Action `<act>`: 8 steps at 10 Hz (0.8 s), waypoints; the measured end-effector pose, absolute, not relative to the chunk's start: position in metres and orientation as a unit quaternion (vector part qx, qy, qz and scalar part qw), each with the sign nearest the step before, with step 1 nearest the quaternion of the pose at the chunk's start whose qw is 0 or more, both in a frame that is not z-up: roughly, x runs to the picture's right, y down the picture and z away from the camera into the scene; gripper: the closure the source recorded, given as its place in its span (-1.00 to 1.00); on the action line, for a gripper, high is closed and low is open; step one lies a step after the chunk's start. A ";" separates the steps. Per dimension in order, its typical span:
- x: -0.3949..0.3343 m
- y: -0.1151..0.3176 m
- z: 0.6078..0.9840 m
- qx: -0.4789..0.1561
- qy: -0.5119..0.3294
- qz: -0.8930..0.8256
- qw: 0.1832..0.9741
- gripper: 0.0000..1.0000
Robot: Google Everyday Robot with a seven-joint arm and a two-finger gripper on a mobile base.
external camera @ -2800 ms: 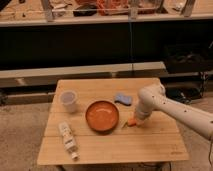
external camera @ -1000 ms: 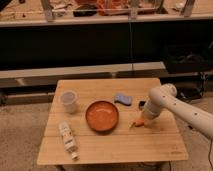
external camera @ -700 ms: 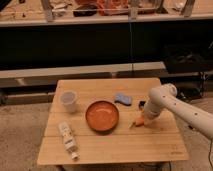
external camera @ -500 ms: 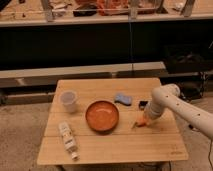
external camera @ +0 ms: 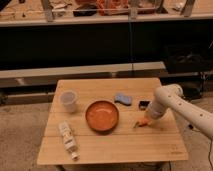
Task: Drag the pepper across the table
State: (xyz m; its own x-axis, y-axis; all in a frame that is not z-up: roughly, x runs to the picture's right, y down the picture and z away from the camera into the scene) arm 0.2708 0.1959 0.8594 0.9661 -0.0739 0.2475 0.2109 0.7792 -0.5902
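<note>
Down on the right side of the counter [external camera: 125, 145], the tool [external camera: 147, 119] stands with its fingers drawn together, its tip right at the small orange pepper [external camera: 140, 123], which lies just right of the round orange bowl [external camera: 102, 115].

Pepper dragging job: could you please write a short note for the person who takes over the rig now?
Gripper: shut, tip down at the pepper, right of the orange bowl.
Pepper: lying on the table, in its right half.
Done: pepper dragged slightly rightward, away from the bowl.
Left: probably continue the drag, minding the table's right edge.
</note>
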 end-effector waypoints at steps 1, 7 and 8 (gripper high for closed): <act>0.273 0.198 0.859 -0.327 -0.106 -0.076 0.936 1.00; 0.281 0.202 0.855 -0.330 -0.112 -0.057 0.935 1.00; 0.280 0.199 0.857 -0.329 -0.113 -0.055 0.936 1.00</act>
State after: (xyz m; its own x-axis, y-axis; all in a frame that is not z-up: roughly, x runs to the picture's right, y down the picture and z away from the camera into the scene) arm 0.2803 0.1993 0.8566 0.9684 -0.0279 0.2478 0.1769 0.7772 -0.6039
